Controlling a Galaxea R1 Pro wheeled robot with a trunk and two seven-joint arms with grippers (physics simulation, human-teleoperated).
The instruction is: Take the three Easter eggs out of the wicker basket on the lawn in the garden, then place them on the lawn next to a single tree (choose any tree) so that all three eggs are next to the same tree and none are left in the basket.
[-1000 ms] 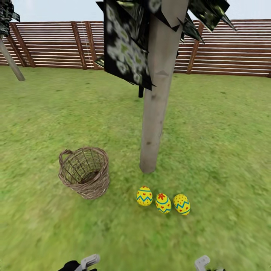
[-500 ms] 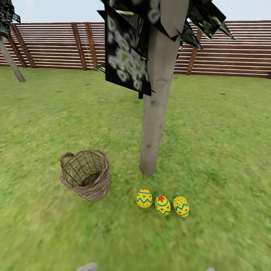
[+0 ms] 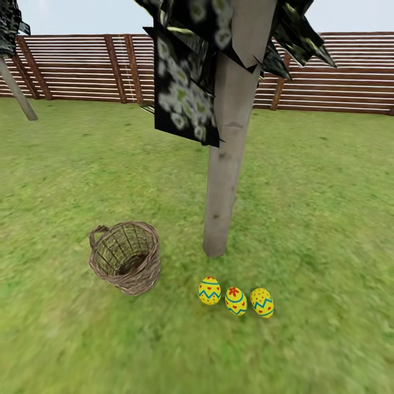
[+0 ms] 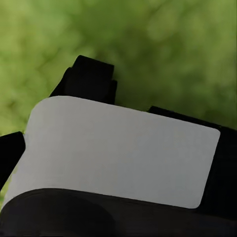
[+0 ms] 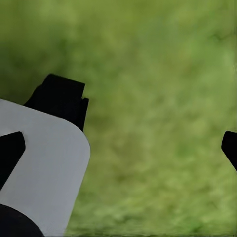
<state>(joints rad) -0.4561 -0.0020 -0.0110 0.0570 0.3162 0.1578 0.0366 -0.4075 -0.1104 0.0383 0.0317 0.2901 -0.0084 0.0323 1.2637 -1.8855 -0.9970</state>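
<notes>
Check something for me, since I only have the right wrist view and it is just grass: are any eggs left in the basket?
Observer: No egg shows inside the wicker basket; it stands upright on the lawn.
Operator: Where are the eggs, then?
Observer: The three Easter eggs lie in a row on the grass, apart from the basket.
Operator: Near a tree?
Observer: Yes, just in front of the base of the tree with the pale trunk.
</notes>
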